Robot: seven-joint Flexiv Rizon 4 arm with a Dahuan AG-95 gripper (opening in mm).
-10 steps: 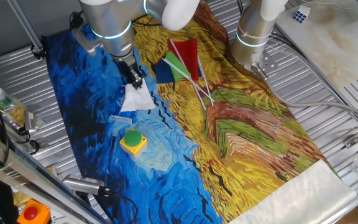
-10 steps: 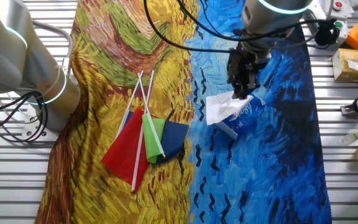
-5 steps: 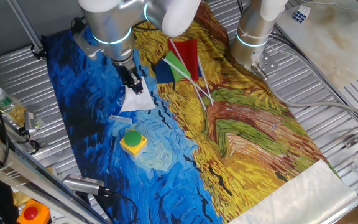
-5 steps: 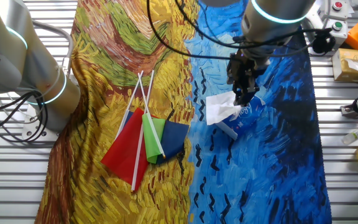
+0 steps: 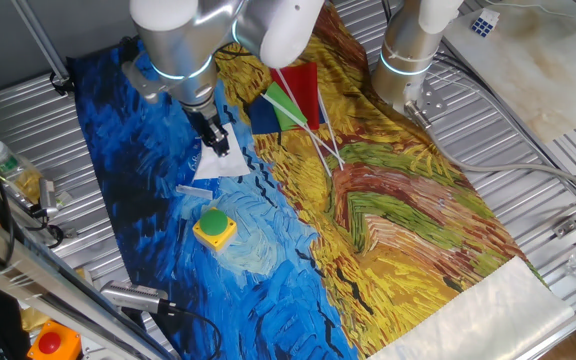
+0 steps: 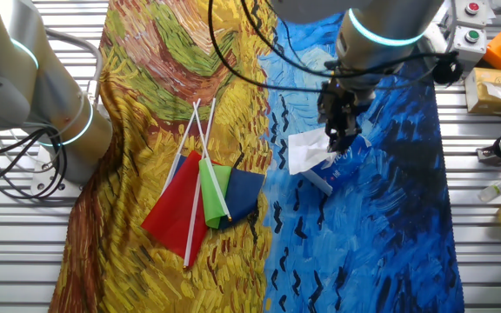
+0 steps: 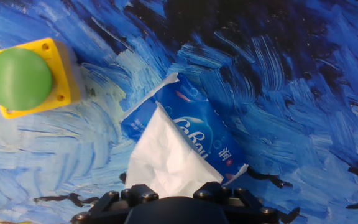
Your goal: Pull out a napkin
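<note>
Gripper [image 5: 216, 140]: black two-finger unit on the silver arm, pointed down over the blue half of the painted cloth [image 5: 148, 130]; fingers open above the napkin, as far as both fixed views show; in the hand view only the dark finger base is visible at the bottom edge, with the tissue running under it

Napkin [image 7: 166, 158]: white creased tissue, drawn up into a cone; upper part free, not held by the gripper, lower part still emerging from the tissue pack; in the other fixed view it spreads to the left of the fingers [image 6: 307, 149]

Tissue pack [image 7: 191, 127]: flat blue packet with white lettering, lying on the cloth directly under the gripper, its torn white flap edges folded outward on either side of the opening

Yellow box [image 5: 213, 228]: green round button on top, resting on the blue cloth near the pack, apart from it

Flags [image 5: 290, 98]: red, green and dark blue, on white sticks, lying crossed on the yellow half of the cloth, well apart from the napkin

Second arm [image 5: 408, 50]: silver, with a glowing ring, standing at the far edge of the cloth, clear of the work

Pale shiny strip [image 5: 488, 305]: along one end of the cloth

Surroundings: ribbed metal table [image 5: 528, 130]; orange box with red button [image 5: 53, 343] at one corner
</note>
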